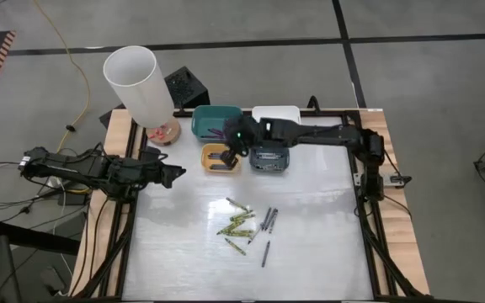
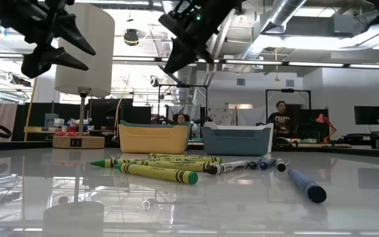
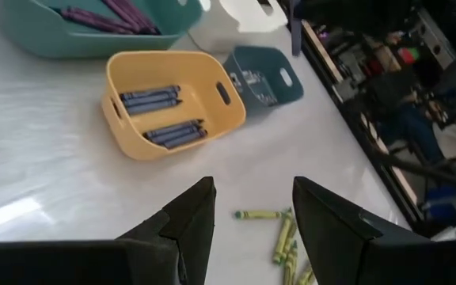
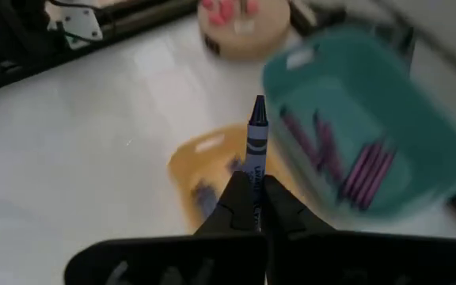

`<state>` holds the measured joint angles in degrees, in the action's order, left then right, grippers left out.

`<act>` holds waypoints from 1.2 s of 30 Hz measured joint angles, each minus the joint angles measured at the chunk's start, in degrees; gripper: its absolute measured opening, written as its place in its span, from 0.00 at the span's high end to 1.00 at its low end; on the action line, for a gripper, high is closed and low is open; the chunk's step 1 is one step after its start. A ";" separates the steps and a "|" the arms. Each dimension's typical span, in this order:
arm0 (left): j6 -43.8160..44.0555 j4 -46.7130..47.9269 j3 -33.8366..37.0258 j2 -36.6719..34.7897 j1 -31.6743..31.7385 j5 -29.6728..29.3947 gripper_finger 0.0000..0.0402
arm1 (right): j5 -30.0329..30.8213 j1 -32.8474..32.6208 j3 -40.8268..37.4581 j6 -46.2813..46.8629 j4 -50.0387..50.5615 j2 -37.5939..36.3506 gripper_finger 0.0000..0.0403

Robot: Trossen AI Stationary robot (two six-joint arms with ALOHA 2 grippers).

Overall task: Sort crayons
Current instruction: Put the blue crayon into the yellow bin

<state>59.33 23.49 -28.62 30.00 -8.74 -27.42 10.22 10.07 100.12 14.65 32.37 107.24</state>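
Note:
Loose crayons lie flat on the white table: yellow-green ones [image 1: 241,220] and grey ones [image 1: 268,220], with a blue one [image 2: 306,184] nearer the front. My right gripper [image 4: 252,190] hangs over the yellow bin [image 1: 220,157], shut on a blue crayon [image 4: 256,138]. The yellow bin holds blue crayons [image 3: 161,99]; the teal bin [image 1: 217,122] behind it holds purple crayons [image 4: 355,170]. My left gripper [image 3: 252,214] hovers open at the table's left side, nothing between its fingers. My right gripper pinches the blue crayon's middle between its two fingertips. The crayon lies along the fingers and sticks out forward past them, its pointed tip [image 4: 257,104] leading. It is lifted clear, slanting down above the yellow bin.
A slate-blue bin [image 1: 269,157] stands right of the yellow one, a white bin [image 1: 276,114] behind it. A lamp with a white shade [image 1: 139,84] and a wooden base [image 1: 165,130] stands at the far left corner. Bare table lies around the crayon pile.

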 joint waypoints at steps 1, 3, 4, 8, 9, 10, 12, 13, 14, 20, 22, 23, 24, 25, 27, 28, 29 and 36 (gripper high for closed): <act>0.50 0.00 0.00 0.00 0.01 -0.44 0.60 | -0.56 0.65 0.00 -2.81 -1.29 0.00 1.00; 1.29 0.00 0.00 -0.01 0.00 -1.35 0.60 | -2.88 1.81 0.00 -9.06 -4.05 0.23 1.00; 1.55 0.00 0.00 0.00 -0.01 -1.79 0.60 | -4.40 2.25 0.02 -11.70 -5.92 0.82 1.00; 2.35 0.02 0.00 -0.01 -0.01 -3.89 0.60 | -13.40 3.69 0.00 -18.33 -12.44 3.89 1.00; 2.45 0.06 0.00 0.00 -0.01 -4.45 0.60 | -15.14 3.76 0.00 -18.98 -13.40 4.79 1.00; 2.45 0.11 0.00 0.00 -0.01 -4.83 0.60 | -16.44 3.92 0.00 -19.08 -13.72 5.86 1.00; 2.45 0.09 0.00 -0.02 0.01 -5.01 0.60 | -16.66 3.89 0.00 -19.23 -14.62 7.75 1.00; 2.45 0.13 0.00 0.00 0.01 -5.03 0.60 | -16.64 3.80 0.00 -19.27 -14.01 8.57 1.00; 2.45 0.17 0.00 -0.02 0.01 -5.03 0.60 | -16.61 3.80 -0.02 -19.47 -13.53 9.45 1.00; 1.84 0.22 0.00 0.00 0.01 -6.36 0.60 | -16.48 3.89 -0.02 -20.72 -12.54 12.74 1.00; 1.81 0.22 0.00 -0.02 0.01 -7.38 0.60 | -16.40 3.85 0.00 -20.78 -12.06 13.92 1.00; 1.79 0.24 0.00 0.00 0.01 -7.92 0.60 | -16.39 3.81 0.00 -20.88 -11.71 14.48 1.00; 1.79 0.26 0.00 0.00 0.01 -8.44 0.60 | -16.38 3.71 0.00 -20.91 -11.25 15.09 1.00; 1.81 0.25 0.00 -0.01 0.01 -8.85 0.60 | -16.37 3.57 0.00 -20.92 -10.76 15.77 1.00; 1.79 0.49 0.00 -0.02 0.01 -9.36 0.60 | -16.37 3.47 0.00 -20.98 -10.32 16.86 1.00; 1.79 0.67 0.00 -0.01 0.01 -9.47 0.60 | -16.37 3.43 -0.01 -21.00 -9.65 17.00 1.00; 1.79 0.96 0.00 -0.02 0.01 -9.51 0.60 | -16.26 3.34 -0.09 -21.03 -9.05 17.10 1.00; 1.79 2.42 0.00 0.00 0.01 -9.56 0.60 | -11.74 3.11 -0.08 -20.80 -7.74 18.08 1.00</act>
<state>61.12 25.90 -28.62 30.00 -8.73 -36.98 -1.52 13.17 100.03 -6.15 24.63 125.32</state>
